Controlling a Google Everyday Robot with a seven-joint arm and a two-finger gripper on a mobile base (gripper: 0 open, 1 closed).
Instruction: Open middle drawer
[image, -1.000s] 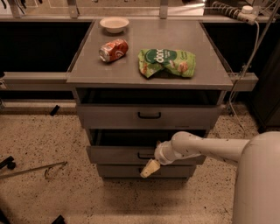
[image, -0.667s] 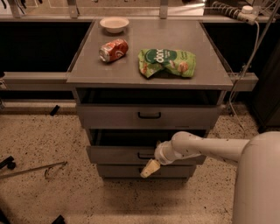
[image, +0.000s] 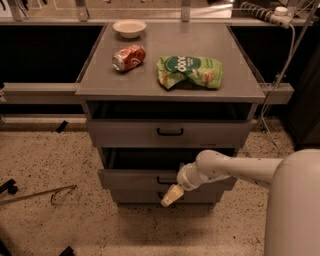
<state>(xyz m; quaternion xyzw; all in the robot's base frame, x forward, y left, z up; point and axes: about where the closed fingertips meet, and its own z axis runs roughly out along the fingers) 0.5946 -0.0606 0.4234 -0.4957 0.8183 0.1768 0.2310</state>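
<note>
The grey cabinet has three drawer fronts. The middle drawer (image: 131, 179) is a shallow grey front with a small black bar handle (image: 165, 180), and a dark gap shows above it. My gripper (image: 170, 196), with cream tips, hangs just below and in front of that handle, over the lowest drawer front (image: 135, 196). My white arm (image: 235, 167) reaches in from the right. The top drawer (image: 125, 134) is the tallest and widest front, with its own black handle (image: 170, 132).
On the cabinet top (image: 100, 80) lie a red can (image: 129, 57) on its side, a green snack bag (image: 190, 71) and a white bowl (image: 129, 27). A metal rod (image: 35, 194) lies on the speckled floor at the left. A cable (image: 282, 75) hangs at the right.
</note>
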